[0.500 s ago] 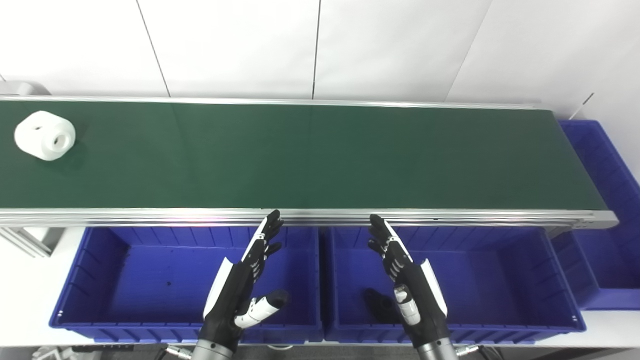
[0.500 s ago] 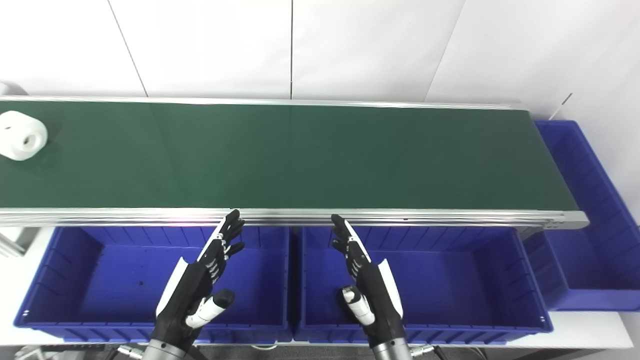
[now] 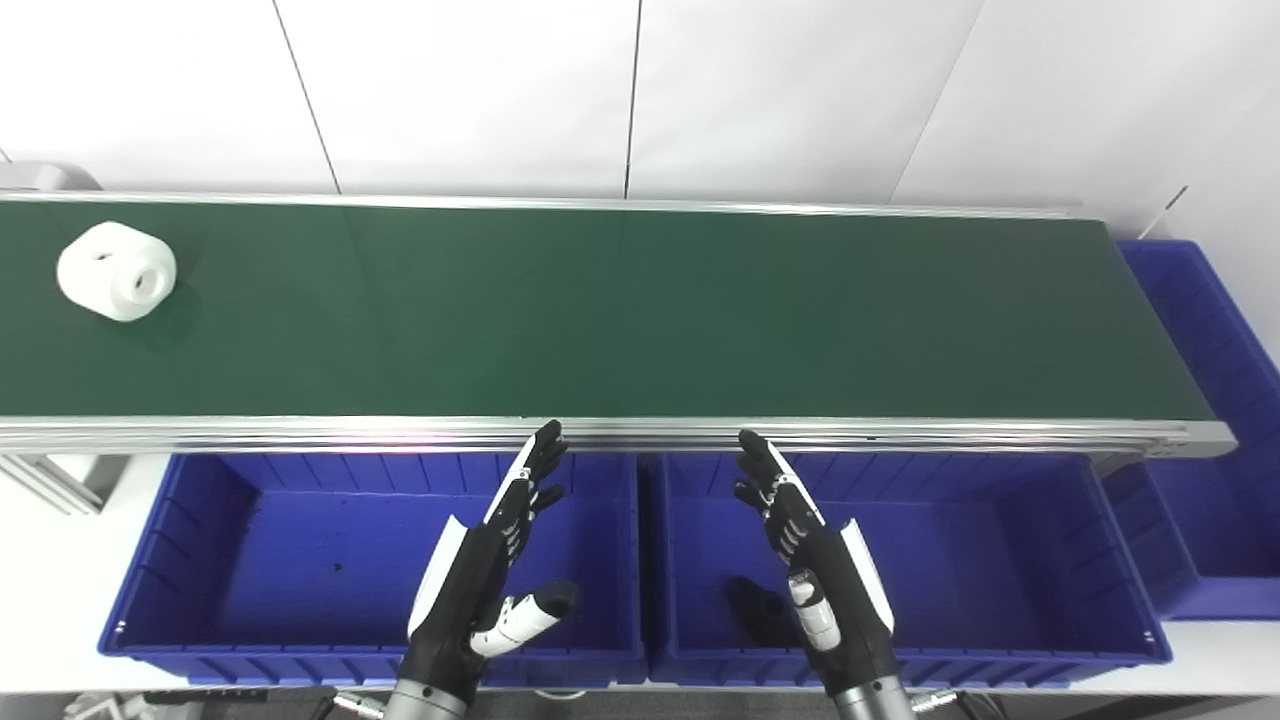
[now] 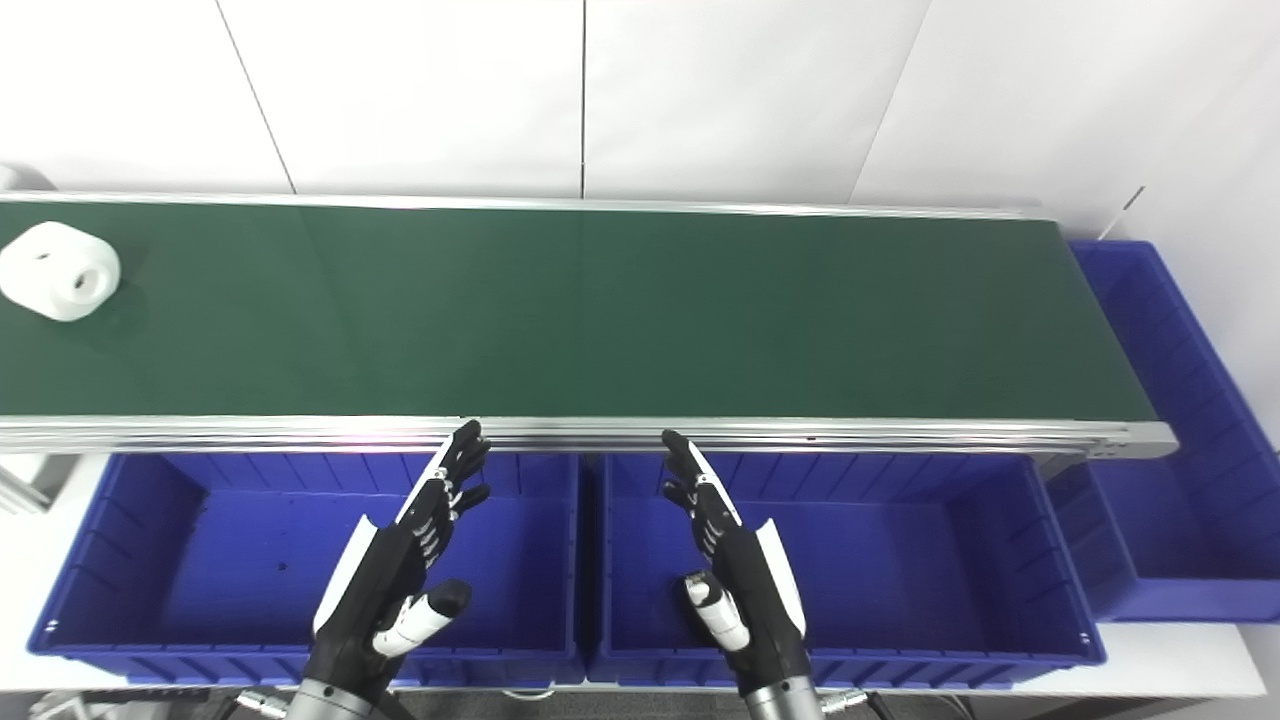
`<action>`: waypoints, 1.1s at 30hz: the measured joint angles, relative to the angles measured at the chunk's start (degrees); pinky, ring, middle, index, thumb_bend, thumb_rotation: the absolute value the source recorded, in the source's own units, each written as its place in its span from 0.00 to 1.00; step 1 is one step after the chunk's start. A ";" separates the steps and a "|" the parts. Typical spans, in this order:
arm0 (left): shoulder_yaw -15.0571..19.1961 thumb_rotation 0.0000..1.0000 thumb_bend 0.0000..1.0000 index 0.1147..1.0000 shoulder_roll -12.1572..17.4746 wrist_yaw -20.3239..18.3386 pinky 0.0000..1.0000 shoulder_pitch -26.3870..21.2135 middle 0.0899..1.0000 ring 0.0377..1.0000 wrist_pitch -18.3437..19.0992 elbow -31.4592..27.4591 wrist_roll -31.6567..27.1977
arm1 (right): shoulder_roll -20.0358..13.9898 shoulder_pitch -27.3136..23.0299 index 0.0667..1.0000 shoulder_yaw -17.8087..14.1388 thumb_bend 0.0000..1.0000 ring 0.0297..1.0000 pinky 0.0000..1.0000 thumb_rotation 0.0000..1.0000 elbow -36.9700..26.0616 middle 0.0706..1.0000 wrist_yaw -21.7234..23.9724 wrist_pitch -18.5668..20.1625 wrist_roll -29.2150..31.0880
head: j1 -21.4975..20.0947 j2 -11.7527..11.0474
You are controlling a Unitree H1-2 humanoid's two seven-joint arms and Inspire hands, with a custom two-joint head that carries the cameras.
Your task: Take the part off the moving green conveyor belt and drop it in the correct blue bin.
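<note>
The long green conveyor belt [image 3: 640, 310] with silver aluminium side rails ran across the scene from the left edge to the right, in front of a white panelled wall [image 3: 640, 90].

Below the near rail, two large blue ribbed plastic bins sat side by side on the white tabletop [image 3: 50, 590]. The left blue bin [image 3: 250, 560] and the middle blue bin [image 3: 980, 560] touched along their shared wall. A third blue plastic bin [image 3: 1215, 480] stood at the right end of the belt, running away from the camera past the belt's end.

The left robot hand [image 3: 490, 570], black with white panels, was held above the left blue bin near its right wall. Its fingers were extended and apart, the thumb spread to the side, and it held nothing. Its fingertips pointed toward the near rail.

The right robot hand [image 3: 810, 560], of the same black and white build, was held above the middle blue bin near its left wall. It was likewise open and empty, fingers extended toward the rail.

The white rounded cylindrical part [image 3: 117, 271], with a hole in its facing end, lay on the belt at the far left, well apart from both robot hands.
</note>
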 measured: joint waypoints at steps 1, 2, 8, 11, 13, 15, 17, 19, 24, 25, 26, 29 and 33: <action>0.00 0.84 0.87 0.97 0.00 0.00 0.91 0.00 0.97 0.98 0.00 0.00 0.00 | 0.00 0.00 0.94 0.00 1.00 0.96 0.91 1.00 0.00 0.97 0.00 0.00 0.00 | -0.09 -0.09; 0.00 0.84 0.87 0.97 0.00 0.00 0.91 0.00 0.97 0.98 0.00 0.00 0.00 | 0.00 0.00 0.94 0.00 1.00 0.96 0.91 1.00 0.00 0.97 0.00 0.00 0.00 | -0.09 -0.09; -0.02 0.85 0.87 0.97 0.00 0.04 0.91 0.02 0.97 0.98 0.00 0.00 0.05 | 0.00 0.01 0.94 0.01 1.00 0.96 0.91 1.00 0.00 0.97 0.01 0.00 0.02 | 0.18 -0.09; -0.07 0.84 0.86 0.97 0.00 0.16 0.91 0.02 0.97 0.98 -0.05 0.04 0.71 | -0.01 0.01 0.95 0.01 1.00 0.96 0.91 1.00 0.01 0.97 0.03 0.00 0.12 | 0.35 -0.18; -0.07 0.84 0.86 0.97 0.00 0.20 0.91 0.00 0.97 0.98 -0.27 0.37 0.91 | -0.03 -0.02 0.95 0.01 1.00 0.96 0.91 1.00 0.13 0.97 0.08 0.00 0.13 | 0.44 -0.26; -0.06 0.84 0.86 0.97 0.00 0.26 0.91 -0.02 0.97 0.98 -0.30 0.80 0.94 | -0.08 -0.15 0.95 0.00 1.00 0.96 0.91 1.00 0.64 0.97 0.12 0.00 0.16 | 0.62 -0.35; -0.06 0.84 0.86 0.97 -0.01 0.30 0.91 -0.08 0.97 0.98 -0.31 1.28 1.06 | -0.09 -0.25 0.95 -0.04 1.00 0.96 0.92 1.00 1.37 0.97 0.12 0.00 0.19 | 1.05 -0.62; -0.06 0.83 0.87 0.96 -0.01 0.33 0.91 -0.19 0.96 0.98 -0.32 1.77 1.08 | -0.10 -0.27 0.95 -0.06 1.00 0.96 0.92 1.00 1.51 0.97 0.13 -0.07 0.27 | 1.67 -0.88; -0.15 0.82 0.87 0.95 -0.50 0.94 0.88 -0.60 0.94 0.94 -1.93 3.11 1.43 | -0.54 -0.65 0.96 -0.32 1.00 0.98 0.93 1.00 3.91 0.98 0.36 -2.64 1.19 | 4.31 -4.75; -0.23 0.81 0.87 0.94 -0.69 1.10 0.88 -0.76 0.94 0.94 -2.56 4.10 1.84 | -0.74 -0.70 0.97 -0.36 1.00 0.98 0.94 1.00 4.51 0.99 0.44 -3.21 1.50 | 5.26 -6.14; -0.28 0.80 0.88 0.93 -0.88 1.16 0.87 -0.86 0.93 0.93 -3.03 5.05 2.19 | -1.04 -0.80 0.97 -0.41 1.00 0.98 0.93 1.00 5.46 0.98 0.48 -3.99 1.97 | 6.58 -7.28; -0.45 0.79 0.90 0.91 -1.41 1.29 0.86 -0.95 0.92 0.93 -4.09 6.94 2.35 | -1.79 -0.90 0.97 -0.78 1.00 0.97 0.92 1.00 6.76 0.98 0.55 -5.16 2.20 | 8.26 -8.61; -0.52 0.77 0.90 0.89 -2.07 2.21 0.84 -1.54 0.90 0.92 -5.33 9.56 2.37 | -2.38 -1.99 0.98 -1.52 1.00 0.98 0.93 1.00 9.42 0.99 0.55 -6.08 2.45 | 10.80 -10.45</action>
